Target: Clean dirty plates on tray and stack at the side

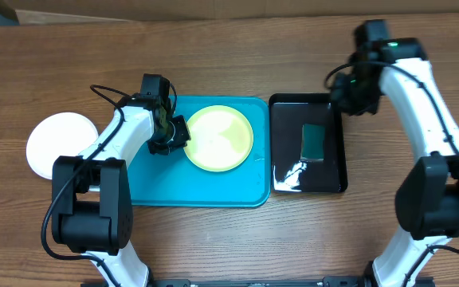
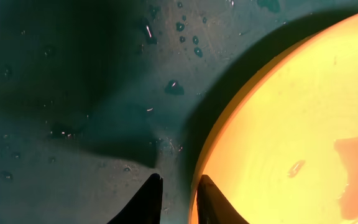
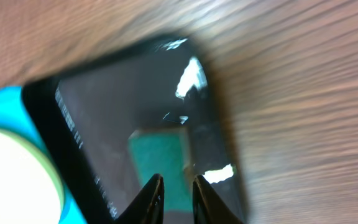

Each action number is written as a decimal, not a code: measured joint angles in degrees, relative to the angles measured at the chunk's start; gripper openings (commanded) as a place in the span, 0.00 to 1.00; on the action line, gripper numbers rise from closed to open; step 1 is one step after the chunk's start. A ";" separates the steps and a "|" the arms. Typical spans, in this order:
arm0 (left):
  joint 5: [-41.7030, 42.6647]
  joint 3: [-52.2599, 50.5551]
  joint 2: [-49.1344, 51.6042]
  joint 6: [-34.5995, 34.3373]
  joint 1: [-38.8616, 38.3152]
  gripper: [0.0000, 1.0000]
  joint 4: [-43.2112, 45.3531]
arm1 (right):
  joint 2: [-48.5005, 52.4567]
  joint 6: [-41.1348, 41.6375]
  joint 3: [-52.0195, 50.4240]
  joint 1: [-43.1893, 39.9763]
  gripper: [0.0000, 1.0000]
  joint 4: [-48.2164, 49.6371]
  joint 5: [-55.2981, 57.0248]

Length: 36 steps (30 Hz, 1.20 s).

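I log a teal tray (image 1: 205,187), yellow-green plate (image 1: 219,138), white plate (image 1: 58,143), glossy black tray (image 1: 287,135), green sponge (image 1: 313,142), and brown wood-grain table (image 1: 229,56).

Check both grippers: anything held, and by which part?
Nothing held. Left fingers stand slightly apart with the yellow plate's rim between them. Right fingers, near the black tray, grip nothing either.

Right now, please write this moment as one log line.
left gripper: slightly open at edge of yellow plate | right gripper: slightly open near black tray | white plate: off blue tray
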 measured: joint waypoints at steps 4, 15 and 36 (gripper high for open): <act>-0.22 -0.02 0.15 0.00 0.00 0.23 0.61 | 0.00 -0.02 0.00 -4.46 0.28 1.64 0.17; 0.72 0.09 2.25 2.47 0.00 0.04 0.98 | 0.00 0.04 0.00 -15.17 1.00 5.77 3.87; -6.23 18.56 2.25 9.79 0.00 0.04 -16.61 | 0.00 -0.15 0.00 -27.96 1.00 6.40 10.62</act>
